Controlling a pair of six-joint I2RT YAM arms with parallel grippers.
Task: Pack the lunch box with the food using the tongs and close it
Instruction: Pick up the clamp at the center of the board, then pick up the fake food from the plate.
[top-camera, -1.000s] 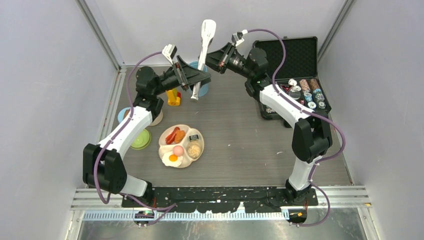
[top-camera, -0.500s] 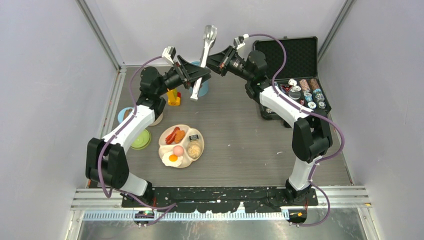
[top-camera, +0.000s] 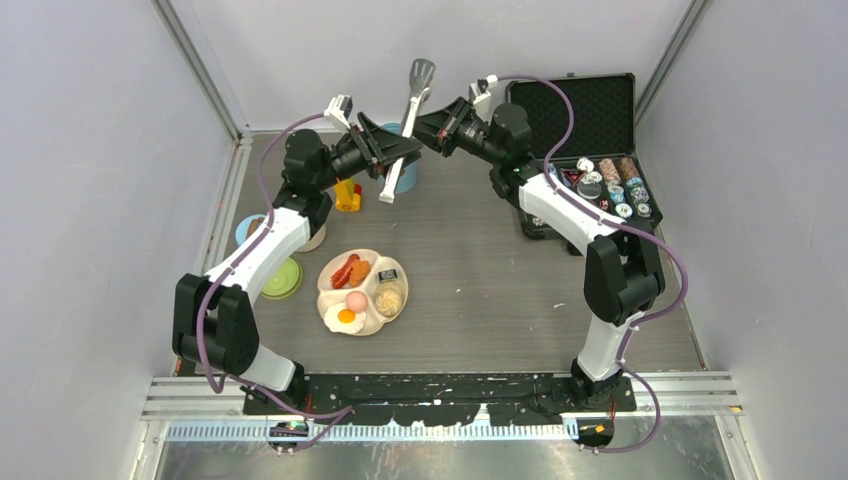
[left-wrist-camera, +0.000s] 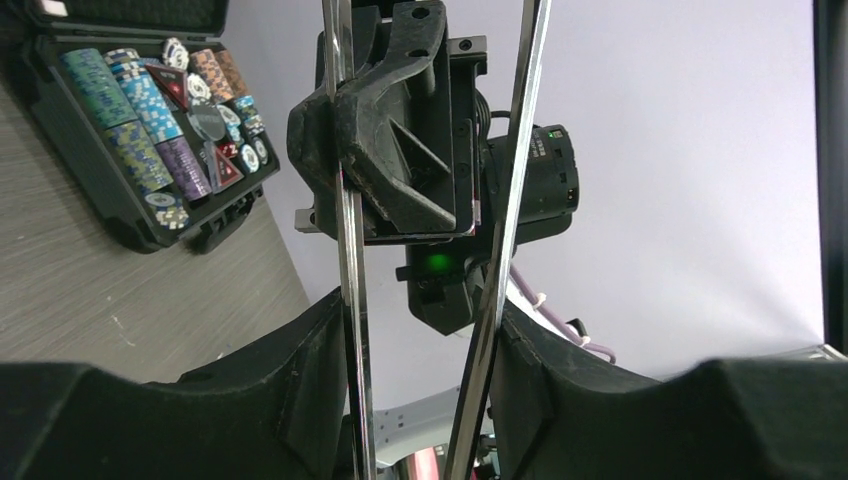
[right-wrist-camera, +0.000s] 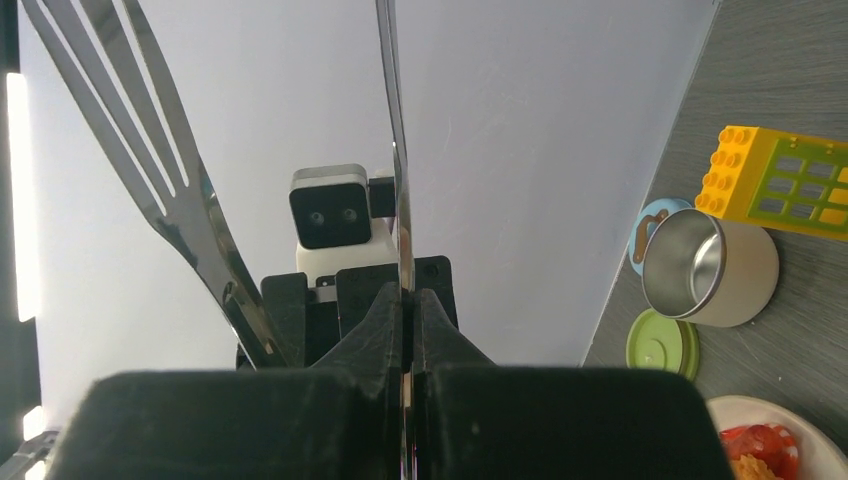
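So the tongs (top-camera: 413, 98) are up in the air, both grippers on them.
The right gripper (right-wrist-camera: 405, 305) is pinched tight on one arm; the left gripper (top-camera: 400, 152) squeezes both arms from outside, lower down, right by the blue lunch box (top-camera: 409, 175).

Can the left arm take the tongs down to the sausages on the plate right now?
Probably not yet. The right claw is clamped on one arm of the tongs that the left claw grips; nothing else blocks the sausages.
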